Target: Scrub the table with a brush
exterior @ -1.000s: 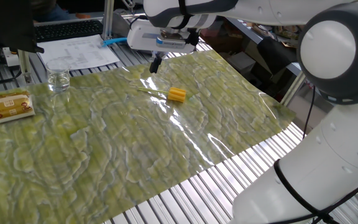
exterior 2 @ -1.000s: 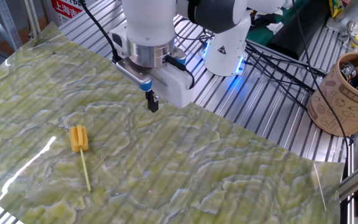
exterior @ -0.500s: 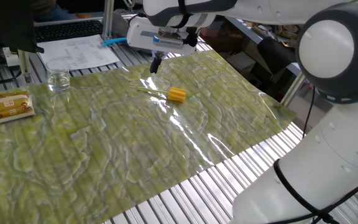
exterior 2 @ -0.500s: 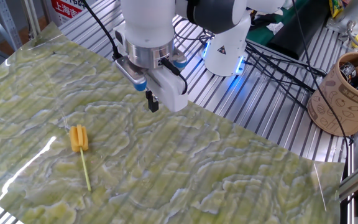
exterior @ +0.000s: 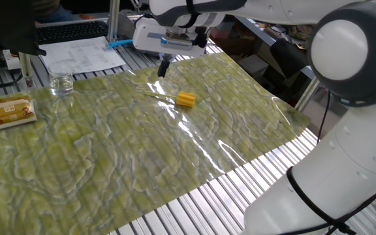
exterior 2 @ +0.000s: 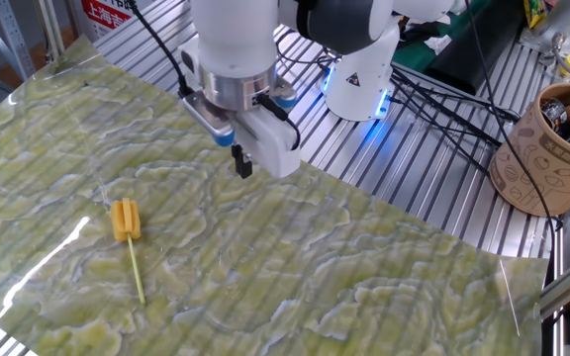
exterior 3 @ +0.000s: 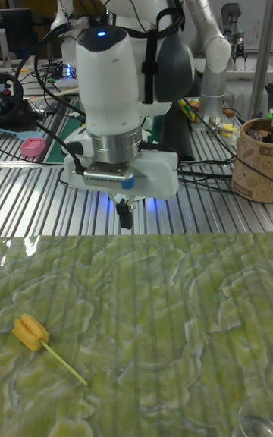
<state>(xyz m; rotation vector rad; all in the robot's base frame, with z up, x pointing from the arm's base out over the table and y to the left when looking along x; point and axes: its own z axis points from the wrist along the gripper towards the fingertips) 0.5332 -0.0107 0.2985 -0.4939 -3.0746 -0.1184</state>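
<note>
The brush point(exterior: 185, 99) point(exterior 2: 125, 220) point(exterior 3: 30, 332) lies flat on the table's green-yellow marbled sheet point(exterior: 129, 143) point(exterior 2: 344, 267) point(exterior 3: 152, 315), its yellow ribbed head joined to a thin pale stick. My gripper point(exterior: 164, 68) point(exterior 2: 241, 165) point(exterior 3: 125, 217) hangs above the sheet's edge, well apart from the brush, fingers pointing down. The fingers look pressed together with nothing between them.
A tan packet point(exterior: 9, 111) and a clear glass point(exterior: 61, 83) stand at one end of the sheet. Papers point(exterior: 83, 53) and a keyboard point(exterior: 70, 29) lie behind. A brown cup of tools point(exterior 2: 547, 148) point(exterior 3: 254, 158) stands on the bare metal slats point(exterior 2: 433, 188).
The gripper's wrist has turned a little about its vertical axis; its tips stay in nearly the same place. The brush has not moved.
</note>
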